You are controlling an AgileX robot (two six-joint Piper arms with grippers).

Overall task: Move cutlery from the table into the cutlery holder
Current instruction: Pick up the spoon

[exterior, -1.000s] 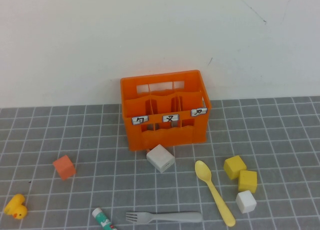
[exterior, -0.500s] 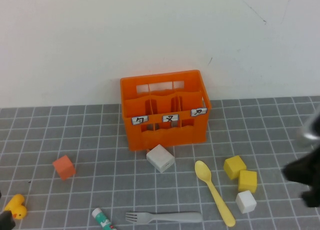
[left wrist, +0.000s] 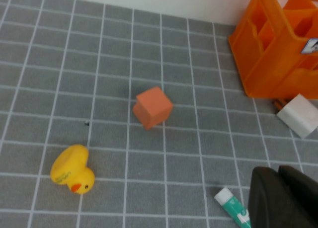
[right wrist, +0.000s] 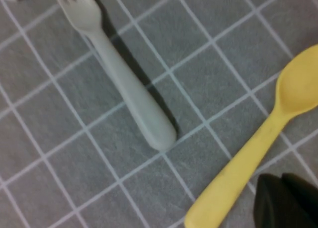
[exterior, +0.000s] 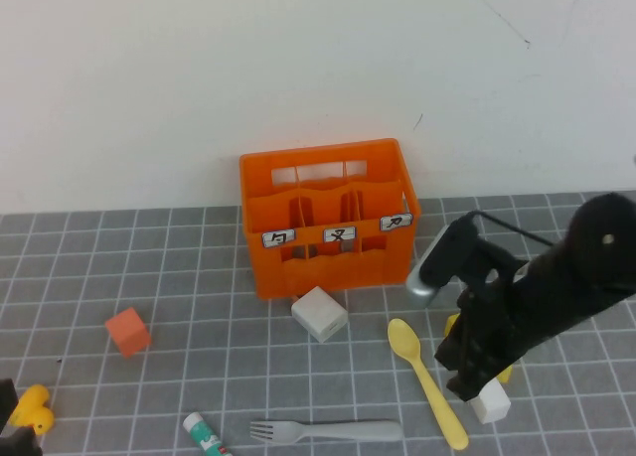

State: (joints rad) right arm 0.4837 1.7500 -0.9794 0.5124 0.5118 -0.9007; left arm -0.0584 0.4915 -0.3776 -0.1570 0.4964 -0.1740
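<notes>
The pale yellow spoon (exterior: 425,380) lies flat on the grey gridded counter (exterior: 199,277), its bowl toward the orange cutlery crate (exterior: 328,218) and its handle running away from it on a slant. The right pincer (exterior: 465,377) hangs just beside the spoon's handle, on the side away from the grey fork (exterior: 328,431), with the black right arm reaching in from the right and bending steeply down so the wrist points at the counter. Whether this pincer is open or closed cannot be told; in the right wrist view only a dark tip (right wrist: 288,200) shows next to the spoon (right wrist: 258,148), with the fork's thick handle (right wrist: 129,94) a little further off. The arm covers most of two yellow cubes (exterior: 502,372), and a white cube (exterior: 489,401) sits right by the pincer's tip.

The fork lies flat, tines pointing toward a white-and-green tube (exterior: 206,434), past the spoon from the right pincer. The crate stands upright beyond the spoon's bowl, with a white block (exterior: 319,313) just in front of it.

The left pincer (exterior: 14,438) sits low at the near left corner, well apart from the cutlery, beside a yellow rubber duck (exterior: 32,408); its opening cannot be told either. An orange cube (exterior: 127,331) rests between the duck and the crate.
</notes>
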